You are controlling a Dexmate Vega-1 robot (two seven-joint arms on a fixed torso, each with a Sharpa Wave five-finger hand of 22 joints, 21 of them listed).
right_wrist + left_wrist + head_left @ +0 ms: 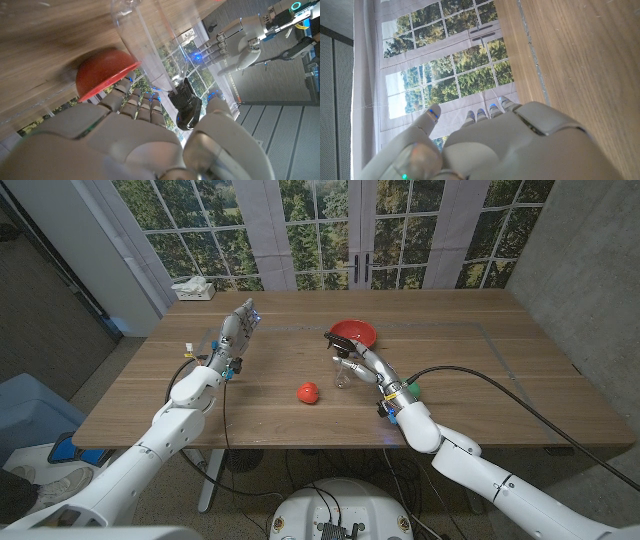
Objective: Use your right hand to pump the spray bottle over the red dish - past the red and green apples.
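**Right hand reaches for spray bottle beside red dish**

Right hand's fingers are open beside the clear plastic spray bottle, thumb on the opposite side; the bottle's black pump head sits between thumb and fingers in the right wrist view. The bottle is upright, pump end up. Can't tell if the bottle touches the surface.

Round red dish sits on the wooden surface just beyond the right hand, near the far middle of it. In the right wrist view the dish shows just past the fingertips.

Small red apple lies on the surface nearer the robot, to the left of the bottle, apart from it. A bit of green, probably the green apple, peeks out beside the right forearm; mostly hidden.

Left hand is raised over the left part of the surface, fingers straight, close together, holding nothing; thumb slightly apart. It also shows in the right wrist view.

White box-like item sits at the far left corner of the surface.
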